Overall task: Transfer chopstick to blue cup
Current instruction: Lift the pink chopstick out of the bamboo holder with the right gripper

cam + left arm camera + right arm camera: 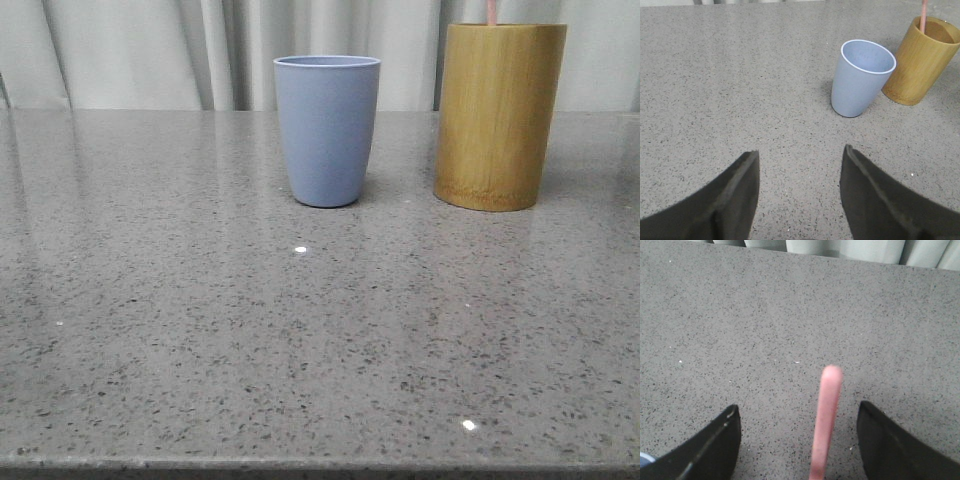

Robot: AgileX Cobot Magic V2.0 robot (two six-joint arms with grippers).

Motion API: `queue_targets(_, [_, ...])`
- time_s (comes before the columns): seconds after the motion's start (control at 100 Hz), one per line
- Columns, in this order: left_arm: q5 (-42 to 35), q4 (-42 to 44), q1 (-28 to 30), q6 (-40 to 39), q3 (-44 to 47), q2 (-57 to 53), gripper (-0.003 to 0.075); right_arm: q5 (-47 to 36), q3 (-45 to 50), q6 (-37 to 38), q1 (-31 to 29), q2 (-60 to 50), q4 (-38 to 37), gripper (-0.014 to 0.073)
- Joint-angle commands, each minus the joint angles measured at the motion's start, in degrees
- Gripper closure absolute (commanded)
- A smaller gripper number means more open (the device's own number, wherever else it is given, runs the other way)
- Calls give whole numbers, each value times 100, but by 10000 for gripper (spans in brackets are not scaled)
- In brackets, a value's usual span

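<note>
Empty periwinkle-blue cup (327, 130) upright on the grey speckled counter (250, 330), pale pink chopstick (923, 15) standing in the bamboo holder (498, 115) beside it

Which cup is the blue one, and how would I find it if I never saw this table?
Look at the grey speckled table in front of the pale curtains. Two containers stand side by side near its far edge. The blue cup is the left one: shorter, smooth, empty, narrowing toward its base, while the bamboo holder beside it is taller, yellow-brown, with a pink chopstick poking out.
</note>
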Motion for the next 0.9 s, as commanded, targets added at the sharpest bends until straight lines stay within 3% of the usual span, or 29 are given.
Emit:
queue_targets(0.0, [-451, -33, -33, -46, -153, -12, 354, -432, -244, -26, -11, -169, 23, 125])
queue_targets(0.5, [-451, -33, -33, -46, -153, -12, 354, -562, -244, -26, -11, -155, -4, 600])
queue_targets(0.62, [-451, -33, -33, -46, -153, -12, 354, -579, -244, -26, -11, -155, -4, 642])
queue_targets(0.89, [-451, -33, -33, -46, -153, -12, 354, -619, -464, -328, -11, -479, -8, 642])
